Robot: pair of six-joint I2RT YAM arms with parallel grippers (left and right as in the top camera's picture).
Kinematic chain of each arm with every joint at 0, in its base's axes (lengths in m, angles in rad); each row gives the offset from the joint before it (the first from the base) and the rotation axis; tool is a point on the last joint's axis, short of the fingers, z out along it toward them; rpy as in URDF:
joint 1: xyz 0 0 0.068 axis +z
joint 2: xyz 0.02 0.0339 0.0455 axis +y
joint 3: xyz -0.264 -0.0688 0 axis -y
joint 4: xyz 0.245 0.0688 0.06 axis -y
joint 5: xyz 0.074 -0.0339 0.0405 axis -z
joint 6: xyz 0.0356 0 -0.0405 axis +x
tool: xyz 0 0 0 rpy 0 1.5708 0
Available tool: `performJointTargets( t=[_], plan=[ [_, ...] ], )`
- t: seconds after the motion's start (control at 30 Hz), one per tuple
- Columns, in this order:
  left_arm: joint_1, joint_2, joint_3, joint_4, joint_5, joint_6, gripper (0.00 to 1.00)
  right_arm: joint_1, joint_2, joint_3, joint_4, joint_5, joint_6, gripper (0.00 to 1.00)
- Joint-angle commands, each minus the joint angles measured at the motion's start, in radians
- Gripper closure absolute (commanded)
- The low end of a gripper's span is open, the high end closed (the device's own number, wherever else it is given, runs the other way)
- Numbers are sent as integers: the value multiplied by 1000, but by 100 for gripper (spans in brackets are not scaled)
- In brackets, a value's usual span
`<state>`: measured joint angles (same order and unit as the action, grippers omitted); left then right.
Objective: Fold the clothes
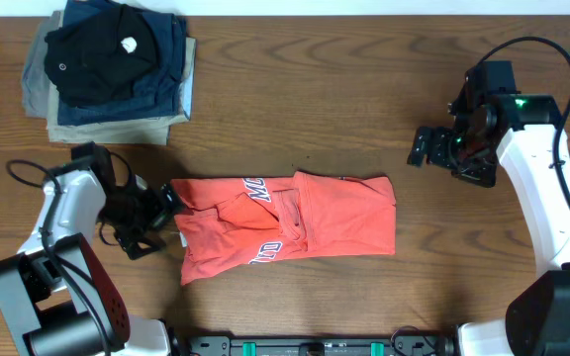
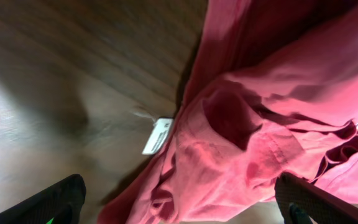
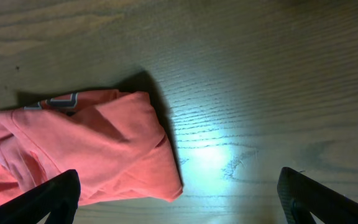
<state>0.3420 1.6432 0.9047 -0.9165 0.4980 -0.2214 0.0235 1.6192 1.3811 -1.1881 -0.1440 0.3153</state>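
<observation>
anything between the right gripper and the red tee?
Nothing, only bare wooden table between the right gripper and the T-shirt. The overhead view shows it, and the right wrist view also shows bare wood beside the shirt's edge.

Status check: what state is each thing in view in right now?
T-shirt: partly folded, rumpled, lying on the table, not gripped.
Left gripper: open, at the T-shirt's left edge.
Right gripper: open, empty, clear of the T-shirt.
Garment stack: folded, piled in the far left corner.

soft matt cotton T-shirt (image 1: 285, 225), glossy wood table (image 1: 315, 89)
</observation>
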Motion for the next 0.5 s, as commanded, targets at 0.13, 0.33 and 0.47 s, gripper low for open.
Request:
performJointTargets(
  t=[0.13, 0.33, 0.47],
  plan=[
    [-1, -8, -115, 80, 72, 50, 2, -2, -2, 4, -9, -18, -26, 1],
    [-8, -8, -164, 176, 172, 95, 2, 5, -2, 4, -10, -18, -25, 1],
    [-50, -8, -165, 219, 172, 95, 2, 8, -2, 4, -10, -18, -25, 1]
  ],
)
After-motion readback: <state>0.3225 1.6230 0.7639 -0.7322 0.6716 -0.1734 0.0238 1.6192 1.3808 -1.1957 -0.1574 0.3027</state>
